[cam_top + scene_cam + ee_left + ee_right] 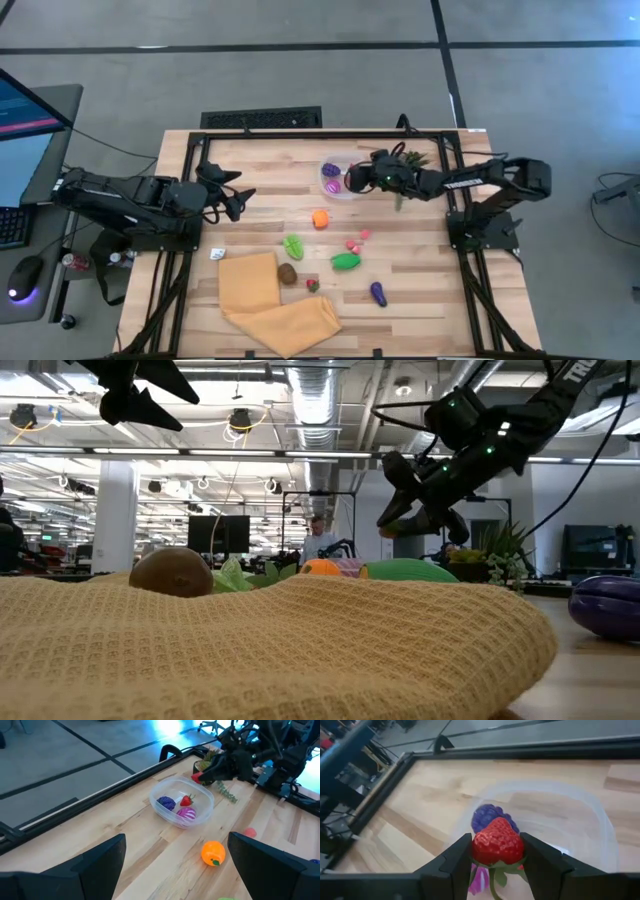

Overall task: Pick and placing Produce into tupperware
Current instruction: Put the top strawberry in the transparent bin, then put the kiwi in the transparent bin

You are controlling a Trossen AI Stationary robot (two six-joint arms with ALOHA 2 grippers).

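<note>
The clear round tupperware (338, 178) stands at the far middle of the table and holds a purple piece (166, 802), a magenta piece (187, 813) and a red strawberry (187, 800). My right gripper (352, 180) hangs over the tub's right rim, shut on a second red strawberry (498, 842). My left gripper (238, 195) waits open to the left of the tub, raised off the table. More produce lies on the wood: an orange piece (320, 218), two green pieces (293, 246) (346, 261), a brown one (287, 273) and a purple one (378, 293). My right gripper pinches the strawberry's two red sides (479, 845) between its two fingers. The fingers slant down from the table's right side. The strawberry is lifted clear above the tupperware's inside (560, 825), and its green leafy end (495, 872) points back between the fingers.
A folded yellow cloth (272, 300) covers the near left of the table. A potted green plant (412, 160) stands under my right arm. Small red and pink pieces (358, 240) (312, 285) lie mid-table. A black frame (200, 150) edges the table.
</note>
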